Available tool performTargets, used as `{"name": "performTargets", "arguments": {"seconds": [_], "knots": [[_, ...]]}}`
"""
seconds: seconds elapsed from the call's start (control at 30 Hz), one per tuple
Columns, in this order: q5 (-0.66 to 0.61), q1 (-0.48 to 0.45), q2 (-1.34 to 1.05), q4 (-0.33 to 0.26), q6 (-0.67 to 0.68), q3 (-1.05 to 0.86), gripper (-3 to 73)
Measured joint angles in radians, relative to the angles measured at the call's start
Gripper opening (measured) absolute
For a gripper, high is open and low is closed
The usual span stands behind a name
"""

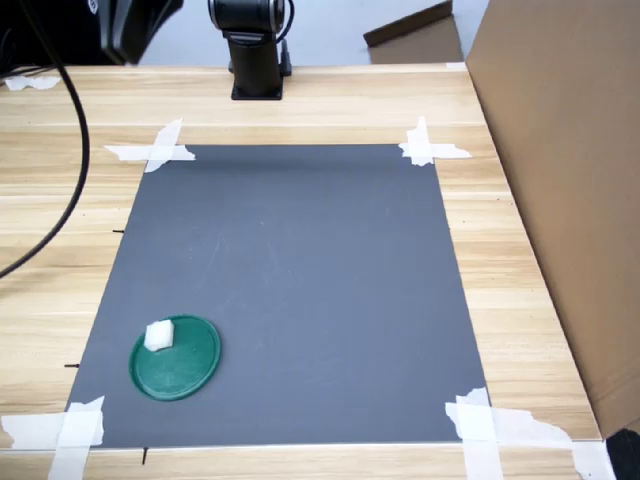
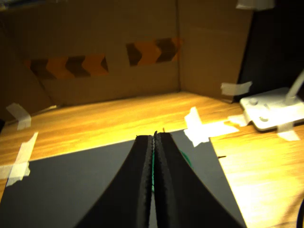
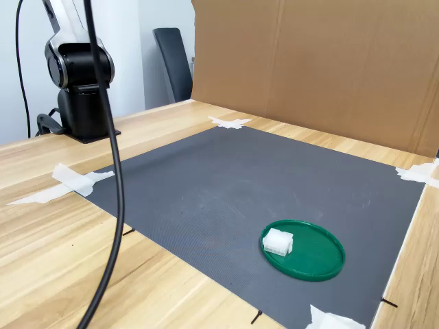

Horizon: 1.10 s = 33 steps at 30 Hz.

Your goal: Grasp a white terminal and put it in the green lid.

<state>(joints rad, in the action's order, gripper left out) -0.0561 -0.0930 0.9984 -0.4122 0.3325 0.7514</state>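
Cardboard walls (image 3: pixel 329 68) are seen standing along the table's edge in the second exterior view, and a wooden table (image 1: pixel 300 100) is covered in its middle by a dark grey mat (image 1: pixel 300 280) taped down at the corners. The green lid (image 1: pixel 185 365) is seen near the mat's front left corner in the first exterior view, and the white terminal (image 1: pixel 158 335) is lying inside it, against the rim. Nothing else is held in the lid. The gripper (image 2: pixel 154 142) is shown in the wrist view, with its fingers pressed together and nothing between them, raised away from the lid. The placing is judged done; the retreat is best kept high and clear, so the lid is not nudged.
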Motion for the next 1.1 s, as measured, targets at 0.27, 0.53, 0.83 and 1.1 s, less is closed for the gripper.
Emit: {"name": "performTargets", "arguments": {"seconds": [0.27, 0.53, 0.83, 1.1], "knots": [[0.148, 0.000, -0.372, -0.015, 0.050, -0.367, -2.6], [0.135, 0.000, -0.626, -0.024, 0.098, -0.535, -2.7], [0.129, 0.000, -0.908, -0.044, 0.143, -0.744, -2.7], [0.121, 0.000, -0.995, -0.045, 0.264, -0.757, -2.7]]}}
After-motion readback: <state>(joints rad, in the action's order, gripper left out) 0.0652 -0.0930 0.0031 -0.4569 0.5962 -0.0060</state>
